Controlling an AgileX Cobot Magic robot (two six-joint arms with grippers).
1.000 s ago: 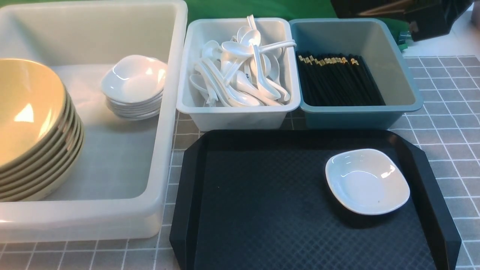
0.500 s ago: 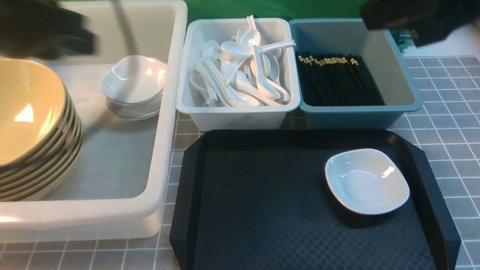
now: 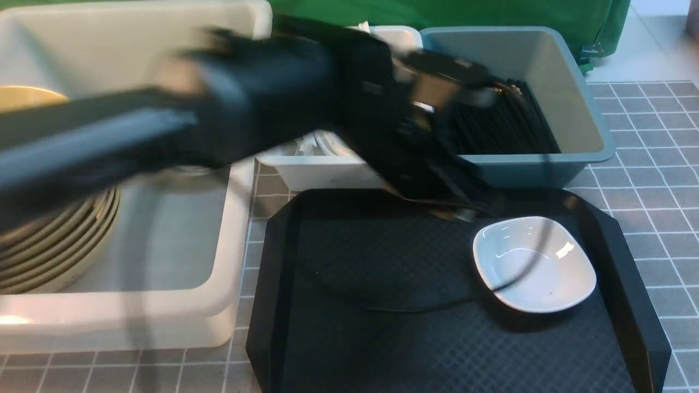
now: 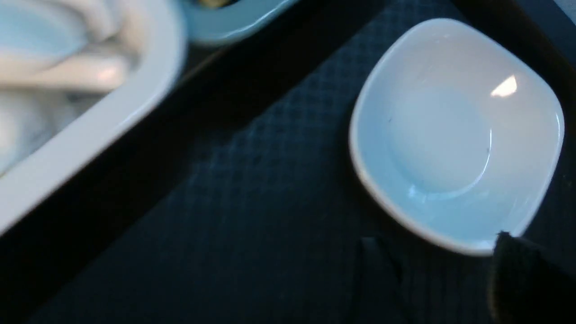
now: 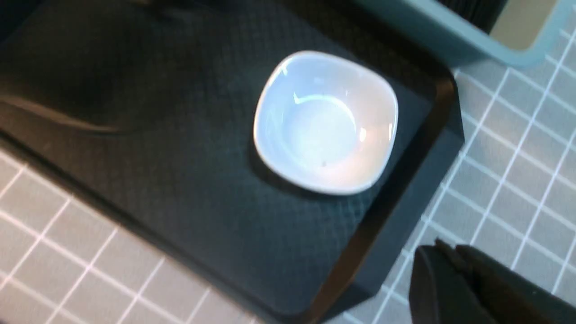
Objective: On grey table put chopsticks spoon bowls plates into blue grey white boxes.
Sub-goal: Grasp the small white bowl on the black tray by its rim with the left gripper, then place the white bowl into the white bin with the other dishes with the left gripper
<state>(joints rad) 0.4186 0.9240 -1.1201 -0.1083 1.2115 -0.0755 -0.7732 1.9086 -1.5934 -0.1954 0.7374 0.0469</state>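
One small white plate (image 3: 534, 264) lies on the black tray (image 3: 382, 327), toward its right side. My left arm reaches across from the left, blurred. The left gripper (image 3: 463, 210) hangs open and empty just behind the plate's (image 4: 454, 135) rim; its fingers (image 4: 517, 274) stand apart at that edge. The right gripper (image 5: 438, 254) is nearly shut over the grey table (image 5: 508, 180), off the tray's corner, out of the front view. Beige bowls (image 3: 60, 256) are stacked in the large white box (image 3: 180, 322). Chopsticks (image 3: 508, 128) fill the blue box (image 3: 546, 164). Spoons (image 4: 54, 72) lie in the grey box (image 3: 327, 172).
The three boxes stand in a row behind and left of the tray. My left arm hides most of the grey box and the back of the large white box. Grey tiled table (image 3: 655, 164) shows to the right of the tray.
My left arm has swung from the large white box's back corner across to the tray, and its gripper has opened. The right arm has left the front view's top right.
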